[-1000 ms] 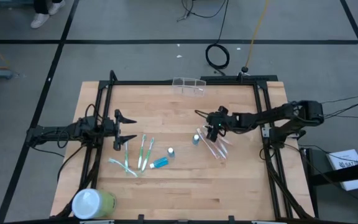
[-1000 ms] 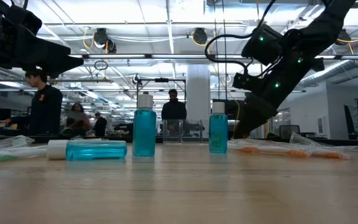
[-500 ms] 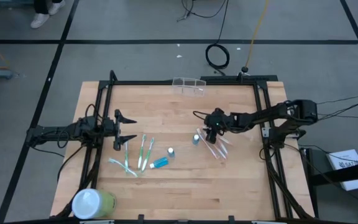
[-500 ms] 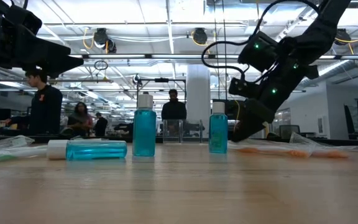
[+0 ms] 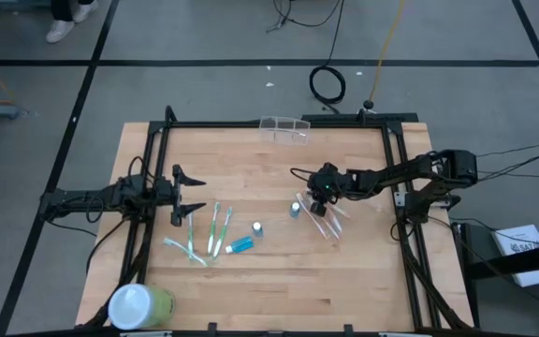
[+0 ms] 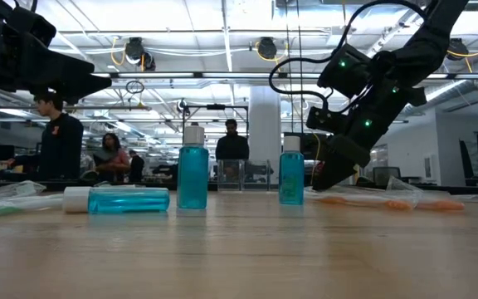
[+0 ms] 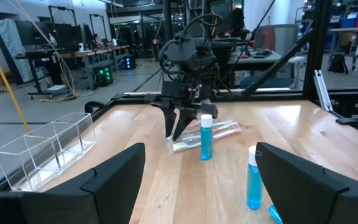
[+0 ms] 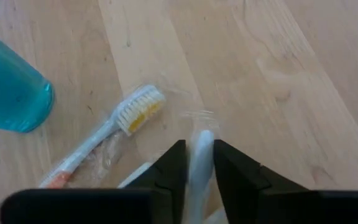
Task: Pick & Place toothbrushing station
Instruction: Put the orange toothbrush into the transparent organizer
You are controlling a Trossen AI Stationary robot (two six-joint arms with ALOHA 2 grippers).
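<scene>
The toothbrushing station (image 5: pixel 284 127), a low clear plastic holder, stands at the table's far edge, also in the left wrist view (image 7: pixel 48 149). My right gripper (image 5: pixel 318 200) slants down at the right of centre, shut on a clear-wrapped toothbrush (image 8: pixel 199 146) from a small pile of wrapped toothbrushes (image 5: pixel 324 219). Another brush with white and orange bristles (image 8: pixel 135 112) lies beside it. A blue bottle (image 5: pixel 295 210) stands just left of that gripper. My left gripper (image 5: pixel 187 195) waits open and level at the left side, touching nothing. My right gripper pinches the end of the wrapped toothbrush (image 8: pixel 200 138) between its two fingers (image 8: pixel 174 163). The fingers slant down from the table's right side and lie along the brush rather than across it. The brush lies on the table among the other wrapped ones.
A second blue bottle (image 5: pixel 257 228) stands upright and a blue tube (image 5: pixel 240 244) lies flat at mid-table. Green toothbrushes (image 5: pixel 215 229) lie left of them. A big green cylinder with a white lid (image 5: pixel 138 305) stands at the near left corner. People stand beyond the table (image 6: pixel 56 141).
My right gripper has dipped toward the pile of wrapped toothbrushes, tipping a little further down, and its fingers have closed in on one wrapped brush. The bottles, the tube and the station have stayed where they were.
</scene>
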